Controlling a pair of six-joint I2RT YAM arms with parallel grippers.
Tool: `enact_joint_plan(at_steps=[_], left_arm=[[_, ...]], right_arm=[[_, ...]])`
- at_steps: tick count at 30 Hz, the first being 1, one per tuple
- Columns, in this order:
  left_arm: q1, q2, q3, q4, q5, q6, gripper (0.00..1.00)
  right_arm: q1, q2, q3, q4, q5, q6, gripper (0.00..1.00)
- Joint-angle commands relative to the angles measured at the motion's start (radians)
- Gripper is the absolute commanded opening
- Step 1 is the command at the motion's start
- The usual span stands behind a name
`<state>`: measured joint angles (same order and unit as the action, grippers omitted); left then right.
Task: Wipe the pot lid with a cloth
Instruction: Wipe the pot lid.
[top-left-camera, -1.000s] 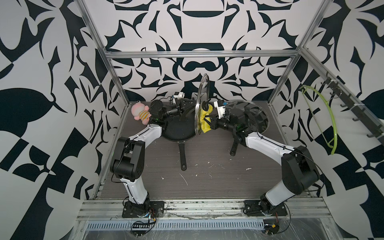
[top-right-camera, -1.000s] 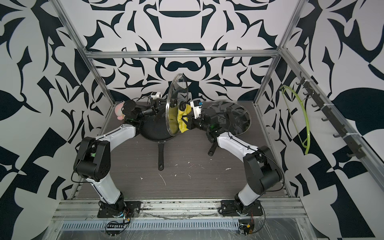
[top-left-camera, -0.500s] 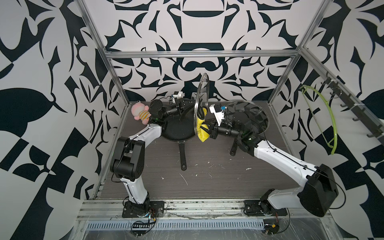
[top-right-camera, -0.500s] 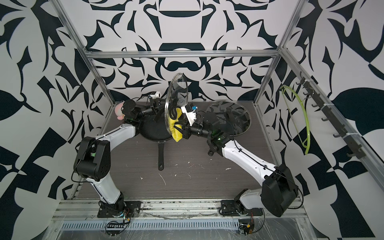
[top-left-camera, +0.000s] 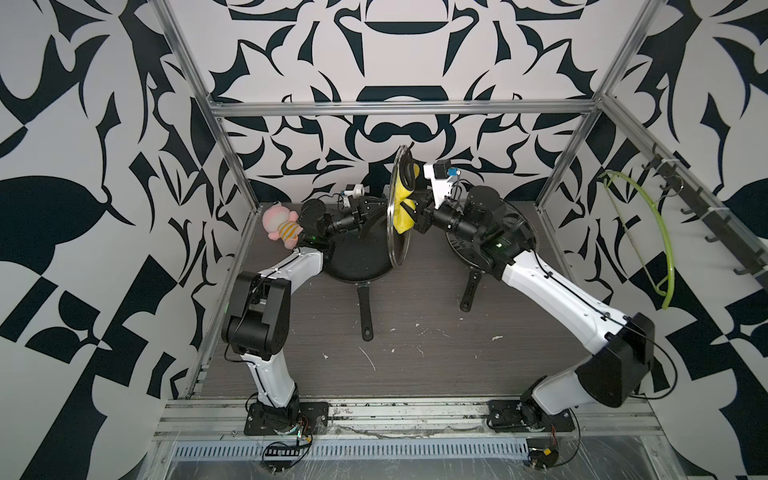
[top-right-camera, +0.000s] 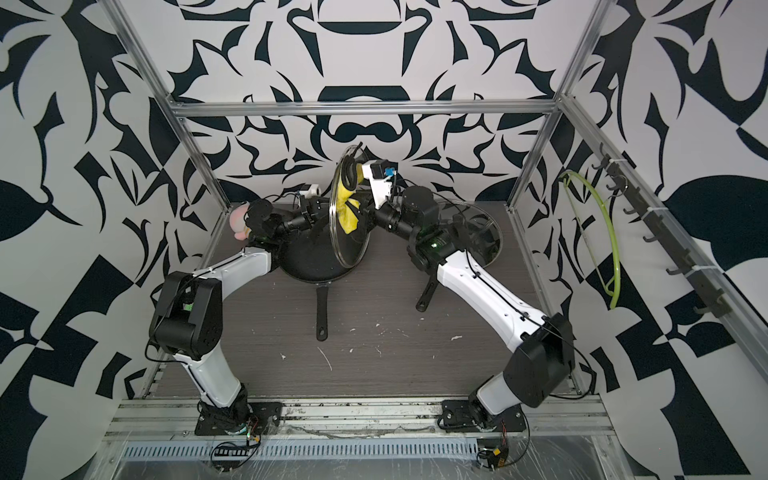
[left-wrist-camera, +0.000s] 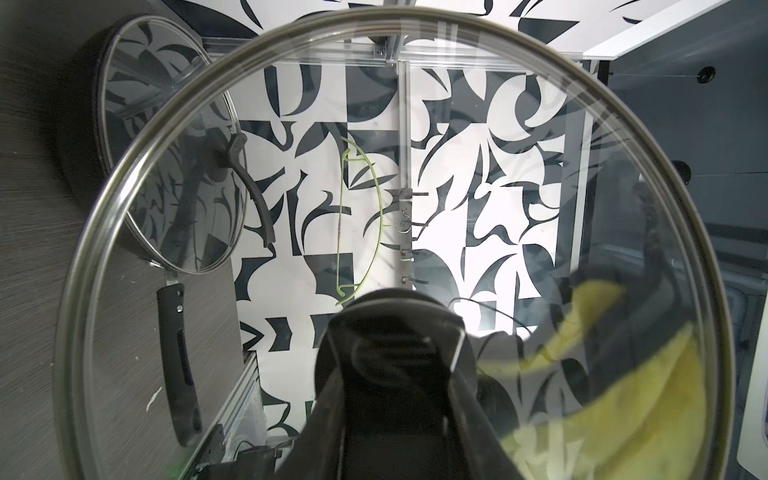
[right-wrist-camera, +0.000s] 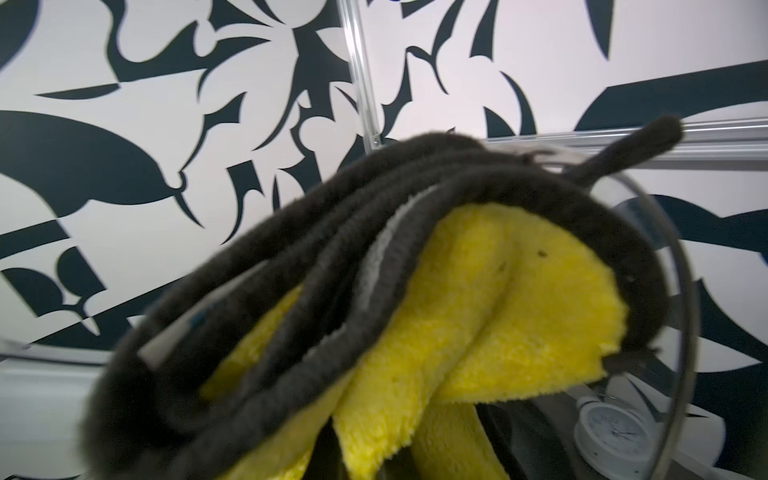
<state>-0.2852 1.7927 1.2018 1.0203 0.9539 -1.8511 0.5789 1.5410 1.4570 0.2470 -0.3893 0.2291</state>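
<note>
The glass pot lid (top-left-camera: 397, 243) (top-right-camera: 351, 241) stands on edge above a black pan. My left gripper (top-left-camera: 379, 211) (top-right-camera: 322, 212) is shut on its black knob (left-wrist-camera: 390, 332) from the left side. The yellow cloth (top-left-camera: 402, 203) (top-right-camera: 345, 203), edged in dark grey, lies bunched against the upper half of the lid's right face. My right gripper (top-left-camera: 417, 210) (top-right-camera: 365, 208) is shut on it. In the left wrist view the cloth (left-wrist-camera: 623, 407) shows through the glass (left-wrist-camera: 415, 166). In the right wrist view the cloth (right-wrist-camera: 478, 311) hides the jaws, beside the lid's rim (right-wrist-camera: 681, 291).
A black frying pan (top-left-camera: 357, 257) sits under the lid, its handle (top-left-camera: 365, 307) pointing forward. A second pan with its own glass lid (top-left-camera: 513, 230) sits at the back right. A pink plush toy (top-left-camera: 280, 222) lies at the back left. A green hanger (top-left-camera: 660, 232) hangs on the right wall.
The right gripper dipped with the cloth down the lid's face, then rose to its upper half. The right elbow swung out to the right. Left arm and lid stayed still.
</note>
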Motion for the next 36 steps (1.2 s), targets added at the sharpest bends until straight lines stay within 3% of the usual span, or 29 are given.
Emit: enact_joint_plan(at_steps=[1, 9, 17, 25, 36], left_arm=[[-0.014, -0.027, 0.021, 0.124, -0.001, 0.037, 0.0], [-0.014, -0.053, 0.012, 0.129, 0.0, 0.035, 0.0], [-0.014, -0.064, 0.011, 0.132, -0.002, 0.03, 0.0], [-0.012, -0.058, 0.016, 0.134, -0.032, 0.033, 0.0], [-0.009, -0.018, 0.045, 0.189, -0.094, -0.005, 0.0]], right_arm=[[-0.031, 0.071, 0.115, 0.016, 0.058, 0.0, 0.0], [-0.111, 0.247, 0.232, -0.01, 0.026, 0.077, 0.0], [-0.145, 0.312, 0.164, 0.021, -0.026, 0.125, 0.0], [-0.139, 0.253, -0.069, 0.145, -0.128, 0.19, 0.0], [-0.042, 0.022, -0.35, 0.177, -0.236, 0.145, 0.0]])
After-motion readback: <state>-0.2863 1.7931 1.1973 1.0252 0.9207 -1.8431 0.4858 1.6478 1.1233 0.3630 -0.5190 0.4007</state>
